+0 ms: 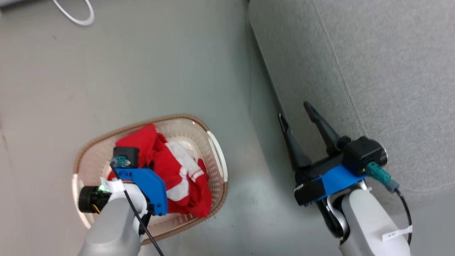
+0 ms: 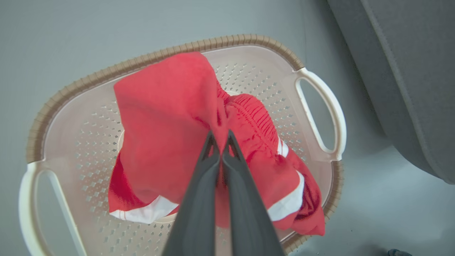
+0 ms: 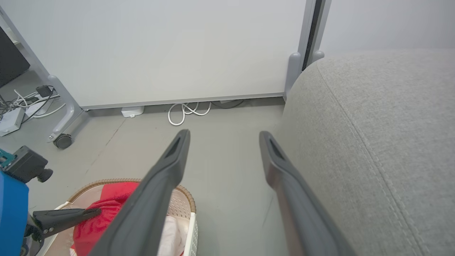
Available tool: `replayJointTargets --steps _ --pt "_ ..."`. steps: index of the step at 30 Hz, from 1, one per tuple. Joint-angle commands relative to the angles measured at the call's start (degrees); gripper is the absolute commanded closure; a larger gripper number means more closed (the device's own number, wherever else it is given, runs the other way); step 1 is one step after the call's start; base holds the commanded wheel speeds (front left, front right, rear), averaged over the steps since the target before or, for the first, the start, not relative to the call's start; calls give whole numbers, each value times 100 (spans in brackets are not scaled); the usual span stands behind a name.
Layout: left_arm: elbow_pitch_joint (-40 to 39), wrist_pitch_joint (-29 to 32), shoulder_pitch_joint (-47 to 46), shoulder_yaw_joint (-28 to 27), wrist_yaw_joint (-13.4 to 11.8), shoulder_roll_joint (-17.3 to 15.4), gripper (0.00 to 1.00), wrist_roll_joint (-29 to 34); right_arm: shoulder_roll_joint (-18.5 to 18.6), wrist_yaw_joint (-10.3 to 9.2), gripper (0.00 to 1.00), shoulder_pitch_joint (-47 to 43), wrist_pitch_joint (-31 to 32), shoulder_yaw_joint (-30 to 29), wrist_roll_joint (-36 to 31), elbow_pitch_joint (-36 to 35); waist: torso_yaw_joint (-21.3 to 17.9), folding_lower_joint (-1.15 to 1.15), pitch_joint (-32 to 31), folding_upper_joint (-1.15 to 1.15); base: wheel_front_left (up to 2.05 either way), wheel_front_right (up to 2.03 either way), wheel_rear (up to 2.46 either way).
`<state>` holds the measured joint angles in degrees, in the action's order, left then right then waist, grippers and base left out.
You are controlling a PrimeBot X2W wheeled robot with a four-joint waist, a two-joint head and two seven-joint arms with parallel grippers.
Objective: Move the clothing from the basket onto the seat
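The cream basket [image 1: 170, 117] with a brown rim [image 2: 227, 40] stands on the grey floor at my lower left. Red clothing [image 2: 167, 117] with white stripes lies crumpled inside it [image 1: 177, 170]. My left gripper [image 2: 220, 137] reaches down into the basket and is shut on a raised fold of the red fabric. The wrist mount hides its fingers in the head view. My right gripper [image 1: 293, 110] hovers open and empty over the floor beside the grey seat [image 1: 373, 71], its fingers [image 3: 177, 153] wide apart. The seat [image 3: 373, 124] fills the right side.
A white cable loop [image 3: 185, 112] lies on the floor by a white panel's base. A caster leg [image 3: 63, 140] and a power strip [image 3: 10, 121] sit at the far left. Bare grey floor [image 1: 160, 71] separates basket and seat.
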<state>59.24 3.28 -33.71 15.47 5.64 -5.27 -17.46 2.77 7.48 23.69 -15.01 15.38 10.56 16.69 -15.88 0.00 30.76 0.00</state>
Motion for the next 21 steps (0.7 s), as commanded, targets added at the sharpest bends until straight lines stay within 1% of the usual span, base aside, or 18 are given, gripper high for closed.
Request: replayJointTargets --steps 1,8,10,11,16,21 --pt "33 -201 132 120 80 105 100 -71 20 3 0 -229 5 -25 -47 136 436 0 -991 0 0 0 0" --pt "-203 -625 173 705 189 240 100 -359 22 3 0 -771 238 -120 -150 268 748 0 -2007 0 0 0 0" --pt "-525 -657 239 1116 193 256 100 -669 21 3 0 -945 308 -181 -186 248 825 0 -2254 0 0 0 0" --pt "-525 -657 239 1116 193 256 100 -669 21 3 0 -945 308 -181 -186 248 825 0 -2254 0 0 0 0" --pt "-1180 -683 145 1915 183 233 100 -1302 20 3 0 -1338 487 -261 -202 157 982 0 -2731 0 0 0 0" --pt "-1586 -765 -96 2378 184 241 100 -1681 20 3 0 -1627 645 -267 -194 17 1059 0 -3068 0 0 0 0"
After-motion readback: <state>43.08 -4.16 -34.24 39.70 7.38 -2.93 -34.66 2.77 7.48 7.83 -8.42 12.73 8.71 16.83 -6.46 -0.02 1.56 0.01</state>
